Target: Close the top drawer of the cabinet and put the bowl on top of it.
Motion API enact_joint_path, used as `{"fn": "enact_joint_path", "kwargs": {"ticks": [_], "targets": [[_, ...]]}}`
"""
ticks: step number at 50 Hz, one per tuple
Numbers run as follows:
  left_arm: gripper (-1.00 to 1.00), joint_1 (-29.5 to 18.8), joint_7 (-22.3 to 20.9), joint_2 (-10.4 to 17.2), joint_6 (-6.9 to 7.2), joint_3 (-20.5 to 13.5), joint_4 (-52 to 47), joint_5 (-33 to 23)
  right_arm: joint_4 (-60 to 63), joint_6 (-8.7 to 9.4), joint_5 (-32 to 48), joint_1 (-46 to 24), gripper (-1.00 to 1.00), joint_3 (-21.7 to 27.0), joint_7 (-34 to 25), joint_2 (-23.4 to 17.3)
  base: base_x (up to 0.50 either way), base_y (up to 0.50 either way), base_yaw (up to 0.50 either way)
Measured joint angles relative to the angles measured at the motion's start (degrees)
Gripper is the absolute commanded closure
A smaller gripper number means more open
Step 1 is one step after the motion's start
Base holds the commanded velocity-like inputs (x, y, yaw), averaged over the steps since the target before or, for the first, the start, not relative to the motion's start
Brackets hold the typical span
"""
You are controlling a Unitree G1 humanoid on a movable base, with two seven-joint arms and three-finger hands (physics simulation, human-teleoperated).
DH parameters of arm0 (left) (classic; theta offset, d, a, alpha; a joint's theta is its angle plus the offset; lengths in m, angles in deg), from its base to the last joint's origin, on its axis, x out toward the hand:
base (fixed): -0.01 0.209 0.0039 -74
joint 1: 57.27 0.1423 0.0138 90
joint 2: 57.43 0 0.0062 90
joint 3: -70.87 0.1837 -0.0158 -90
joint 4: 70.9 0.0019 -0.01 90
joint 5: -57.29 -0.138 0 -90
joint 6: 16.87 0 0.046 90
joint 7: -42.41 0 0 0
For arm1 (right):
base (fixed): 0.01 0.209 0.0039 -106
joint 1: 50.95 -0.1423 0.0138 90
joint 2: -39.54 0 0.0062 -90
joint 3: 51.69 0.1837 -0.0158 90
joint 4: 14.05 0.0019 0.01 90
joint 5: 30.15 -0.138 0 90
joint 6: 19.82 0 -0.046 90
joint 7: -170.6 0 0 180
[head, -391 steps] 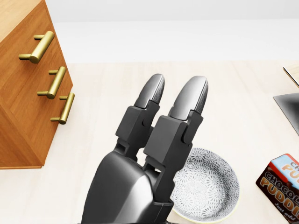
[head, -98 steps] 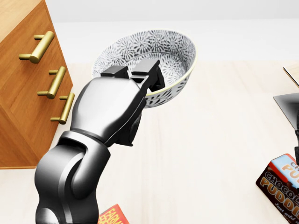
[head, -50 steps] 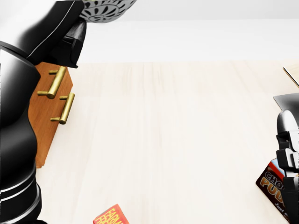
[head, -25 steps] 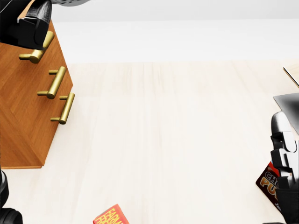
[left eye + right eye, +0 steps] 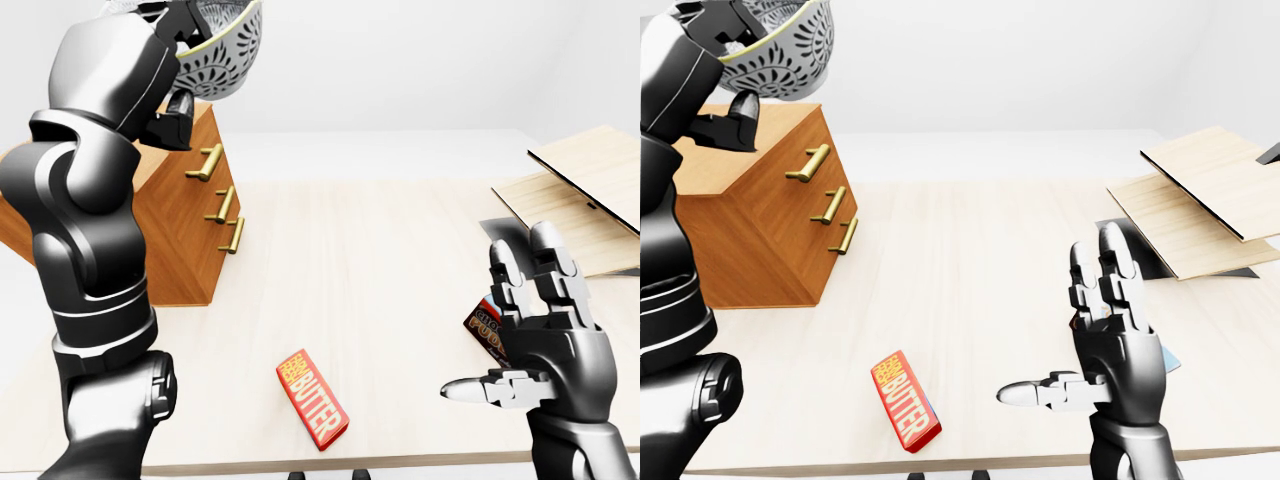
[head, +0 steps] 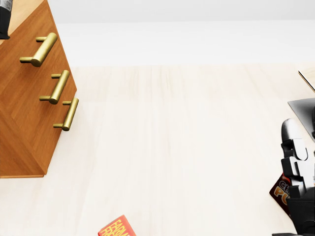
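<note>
A: Where is the grey-and-white patterned ceramic bowl (image 5: 790, 50) recorded?

B: At far left, raised over the top of the brown wooden cabinet with three brass handles (image 5: 770, 225). It is tilted, and no contact with the cabinet is seen.

A: State of the left hand (image 5: 702, 40)?

B: It is clenched on the bowl's rim, with the fingers (image 5: 720, 18) laid inside and the thumb set beneath.

A: The top drawer (image 5: 808, 163)?

B: Its front is seen in line with the two below.

A: The right hand (image 5: 1115, 340)?

B: It is held released at near right above the pale wooden table (image 6: 172, 147), fingers upright, thumb pointed left. A brown chocolate pudding box (image 5: 487, 325) is partly hidden behind it. A red butter box (image 5: 906, 398) is noted by the table's near edge.
</note>
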Motion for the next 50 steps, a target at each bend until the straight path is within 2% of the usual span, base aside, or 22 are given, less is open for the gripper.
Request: {"fn": "enact_joint_path", "kwargs": {"ticks": [15, 27, 40, 50], "targets": [[1.00, 1.2, 6.1, 6.7, 0.00, -3.4, 6.9, 7.9, -0.3, -0.55, 0.3, 0.4, -1.00, -0.6, 0.2, -0.2, 0.00, 0.00, 0.00], [1.00, 2.7, 10.6, 10.5, 0.00, -4.8, 12.0, 12.0, -0.4, -0.75, 0.4, 0.6, -1.00, -0.9, 0.3, -0.3, 0.00, 0.00, 0.00], [1.00, 4.3, 12.8, 13.3, 0.00, -5.9, 14.4, 14.2, -0.5, -0.85, 0.5, 0.7, -1.00, -1.1, 0.3, -0.3, 0.00, 0.00, 0.00], [1.00, 4.2, 15.6, 14.1, 0.00, -5.6, 19.3, 14.6, -0.8, -1.28, 0.9, 0.8, -1.00, -1.6, 0.5, -0.4, 0.00, 0.00, 0.00]]}}
